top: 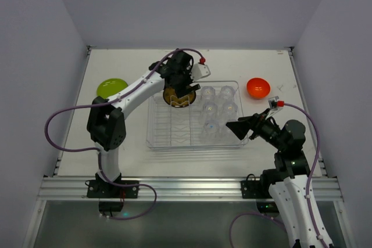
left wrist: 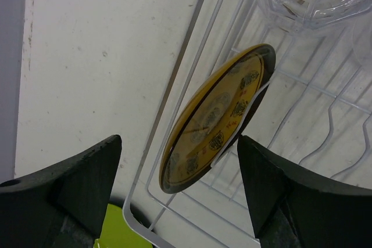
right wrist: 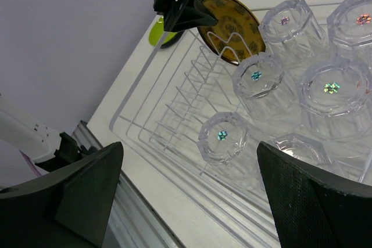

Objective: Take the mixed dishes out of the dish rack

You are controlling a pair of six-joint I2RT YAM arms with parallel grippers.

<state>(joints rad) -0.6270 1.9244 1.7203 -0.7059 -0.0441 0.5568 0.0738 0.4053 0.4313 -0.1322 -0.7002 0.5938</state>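
I count six small clear glass cups (right wrist: 334, 91), all upside down in two rows of three. They fill the right half of the rectangular white wire dish rack (top: 168, 127). There is one round yellow plate with a dark rim (left wrist: 215, 120), and it stands on edge in the wire slots at the rack's far left corner. One small glossy orange bowl (top: 258, 87) sits on the white table (top: 128, 65) just beyond the rack's far right corner. One lime-green round dish (top: 111, 87) lies on the table well to the left of the rack. The rest of the ribbed slots on the rack's left side hold nothing.

My left arm rises from its base at the near left edge to a raised elbow. From there the forearm runs diagonally away and to the right, and the wrist is bent down over the plate. My left pincer (left wrist: 179, 149) is spread, with one finger on each side of the upright plate. The plate's rim is between them, and I see a gap at both fingers, so nothing is clamped.

My right arm is folded close above its base at the near right. Its wrist points left toward the rack's near right corner, beside the nearest cups. My right pincer (right wrist: 189, 143) is spread wide with nothing between its fingers, and it hangs apart from the glasses below it.
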